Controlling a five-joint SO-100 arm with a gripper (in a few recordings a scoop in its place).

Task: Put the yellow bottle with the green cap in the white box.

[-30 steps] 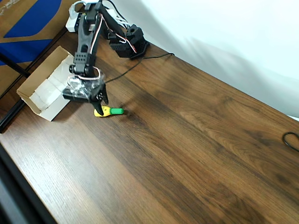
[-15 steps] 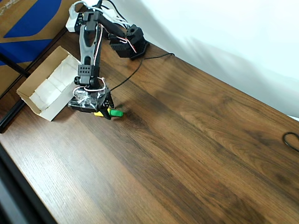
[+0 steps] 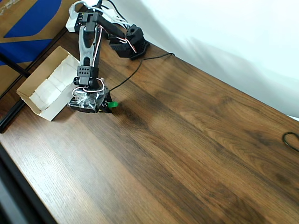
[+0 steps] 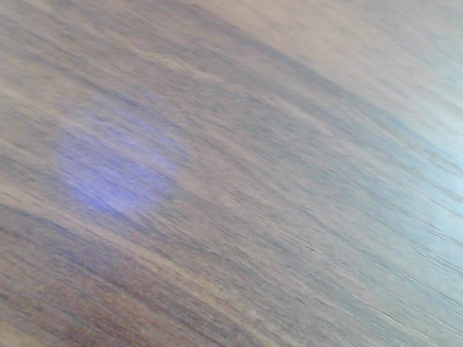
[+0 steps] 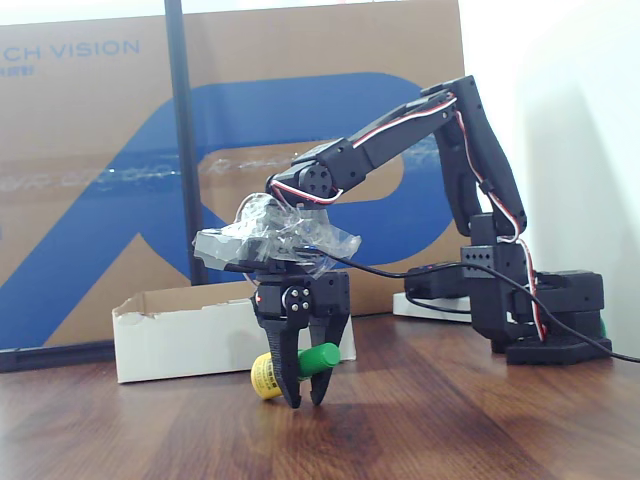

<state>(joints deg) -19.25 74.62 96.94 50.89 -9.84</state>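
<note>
Fixed view: gripper (image 5: 305,398) tips on table, fingers clamped round yellow bottle with the green cap (image 5: 293,368), lying crosswise, cap right; white box (image 5: 180,338) behind-left.

Dark wood table (image 3: 196,140): white box (image 3: 44,88), yellow bottle (image 5: 266,376), arm base (image 3: 131,44), black cable (image 3: 292,140).

The overhead view looks down from high up and at a slant, taking in most of the wooden surface (image 3: 196,154) and the arm at upper left. The fixed view stands low, near surface height, close in front of the fingers (image 5: 300,375), facing the brown-and-blue carton (image 5: 100,180) behind them. Both share the arm and the white box (image 3: 44,91). The wrist view sits very close to blurred wood grain.
</note>
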